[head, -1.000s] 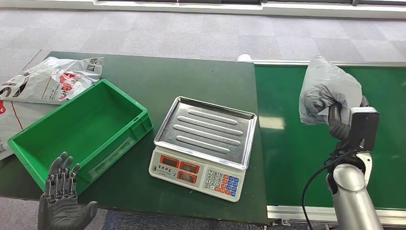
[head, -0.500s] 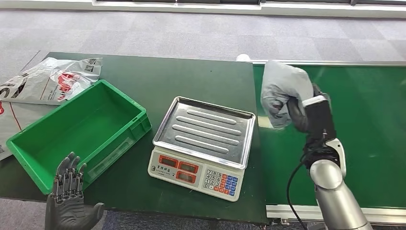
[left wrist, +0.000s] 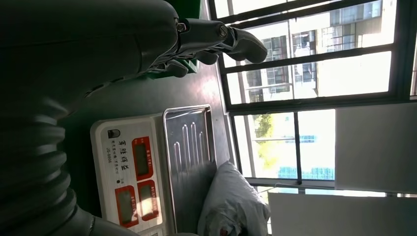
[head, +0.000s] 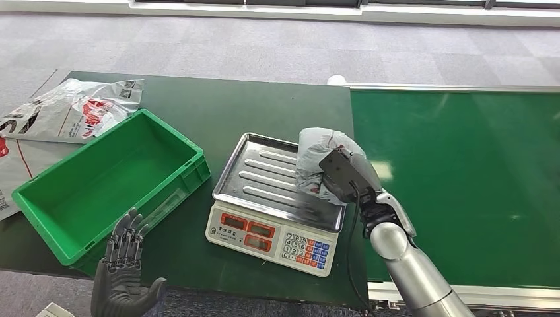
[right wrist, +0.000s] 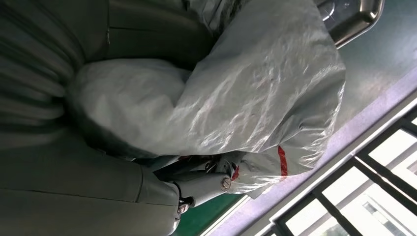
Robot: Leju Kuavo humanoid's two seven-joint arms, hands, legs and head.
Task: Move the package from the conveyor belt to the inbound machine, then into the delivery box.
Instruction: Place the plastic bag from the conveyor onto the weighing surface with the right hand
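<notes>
Beyond our dark green worktop [head: 218, 109] we see grey carpet floor [head: 198, 46]; tall dark-framed windows [left wrist: 305, 98] past it let in bright daylight.

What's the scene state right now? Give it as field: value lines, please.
package: grey plastic mailer bag, over the right end of the scale's tray
right hand: grips the bag
scale: white electronic scale with ribbed steel tray and keypad, on the dark green table
left hand: holds nothing, fingers apart, at the table's near edge
delivery box: green plastic crate, left of the scale, nothing inside
conveyor: green belt, right of the table
other: printed white mailer bags beyond the crate
</notes>
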